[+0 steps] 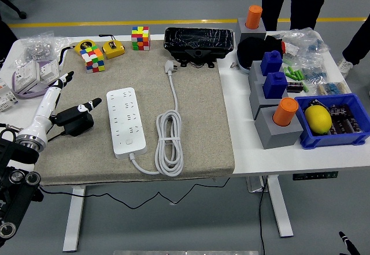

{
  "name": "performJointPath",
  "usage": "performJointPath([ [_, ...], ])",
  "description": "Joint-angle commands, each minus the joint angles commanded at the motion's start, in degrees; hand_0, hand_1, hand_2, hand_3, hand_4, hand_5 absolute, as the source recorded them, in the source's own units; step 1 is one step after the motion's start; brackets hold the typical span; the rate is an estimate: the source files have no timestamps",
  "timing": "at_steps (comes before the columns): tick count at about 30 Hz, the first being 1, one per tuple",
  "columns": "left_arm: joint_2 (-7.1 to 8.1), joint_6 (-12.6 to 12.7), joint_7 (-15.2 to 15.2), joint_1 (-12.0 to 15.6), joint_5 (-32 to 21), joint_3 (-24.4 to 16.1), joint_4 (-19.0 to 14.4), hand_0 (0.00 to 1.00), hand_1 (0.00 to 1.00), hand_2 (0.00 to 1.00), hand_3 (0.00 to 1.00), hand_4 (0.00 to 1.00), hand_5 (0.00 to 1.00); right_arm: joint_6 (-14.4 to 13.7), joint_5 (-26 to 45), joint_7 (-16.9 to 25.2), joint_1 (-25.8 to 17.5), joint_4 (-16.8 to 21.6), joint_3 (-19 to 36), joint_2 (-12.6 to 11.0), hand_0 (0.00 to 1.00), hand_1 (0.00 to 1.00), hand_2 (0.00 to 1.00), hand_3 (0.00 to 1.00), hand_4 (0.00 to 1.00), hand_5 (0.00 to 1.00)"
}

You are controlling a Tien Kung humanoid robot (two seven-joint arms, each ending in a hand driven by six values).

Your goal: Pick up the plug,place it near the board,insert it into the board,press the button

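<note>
A black plug (76,121) with a thin black cable lies on the beige mat (196,104), left of the white power strip (128,121). My left hand (65,107) reaches in from the lower left and is open. One white finger points up and away, and another lies over the plug's top. The strip's button (132,146) is at its near end. The strip's white cable (169,145) is coiled to its right and ends in a white plug (170,66). Only a dark tip of my right hand (346,240) shows at the bottom right corner.
At the mat's far edge are two colour cubes (94,58) (140,37), a yellow tape measure (113,49) and a black box (199,44). Grey blocks with orange cylinders (285,111) and a blue bin (331,120) stand at the right. White parts lie far left (32,73). People stand behind the table.
</note>
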Motion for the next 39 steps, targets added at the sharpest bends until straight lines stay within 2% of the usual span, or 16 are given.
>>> performJointPath([
  [3, 0.34, -1.4, 0.7, -0.1, 0.7, 0.6, -0.1, 0.998, 0.998, 0.998, 0.998, 0.998, 0.448, 0.0, 0.0, -0.1, 0.0, 0.0, 0.0, 0.0, 0.827, 0.769, 0.749, 0.79, 0.998, 0.998],
  [4, 0.46, -1.9, 0.9, -0.2, 1.0, 0.8, -0.2, 0.998, 0.998, 0.998, 0.998, 0.998, 0.406, 0.0, 0.0, -0.1, -0.1, 0.0, 0.0, 0.0, 0.828, 0.769, 0.749, 0.79, 0.998, 0.998],
  [9, 0.81, -4.2, 2.5, -0.7, 2.5, 2.1, -0.1, 0.998, 0.998, 0.998, 0.998, 0.998, 0.404, 0.0, 0.1, -0.1, -0.1, 0.0, -0.1, 0.0, 0.828, 0.768, 0.749, 0.79, 0.998, 0.998],
  [25, 0.59, -6.7, 4.3, -2.3, 3.8, 5.0, 2.4, 0.998, 0.998, 0.998, 0.998, 0.998, 0.405, 0.0, 0.3, -0.1, 0.0, 0.0, -0.2, 0.1, 0.828, 0.769, 0.749, 0.789, 0.998, 0.998],
  [33, 1.19, -4.9, 3.4, -3.8, 5.1, 3.8, 7.0, 0.998, 0.998, 0.998, 0.998, 0.998, 0.407, 0.0, 0.6, 0.0, 0.1, 0.0, -0.3, 0.1, 0.828, 0.768, 0.749, 0.789, 0.998, 0.998],
  [38, 1.23, -3.5, 3.0, -4.0, 6.8, 2.6, 8.0, 0.998, 0.998, 0.998, 0.998, 0.998, 0.416, 0.0, 0.5, 0.0, 0.1, 0.0, -0.1, 0.1, 0.827, 0.768, 0.749, 0.789, 0.998, 0.998],
  [39, 1.19, -3.2, 3.2, -3.9, 7.7, 2.3, 8.2, 0.998, 0.998, 0.998, 0.998, 0.998, 0.393, 0.0, 0.4, 0.0, 0.0, 0.0, 0.1, 0.1, 0.827, 0.768, 0.749, 0.789, 0.998, 0.998],
])
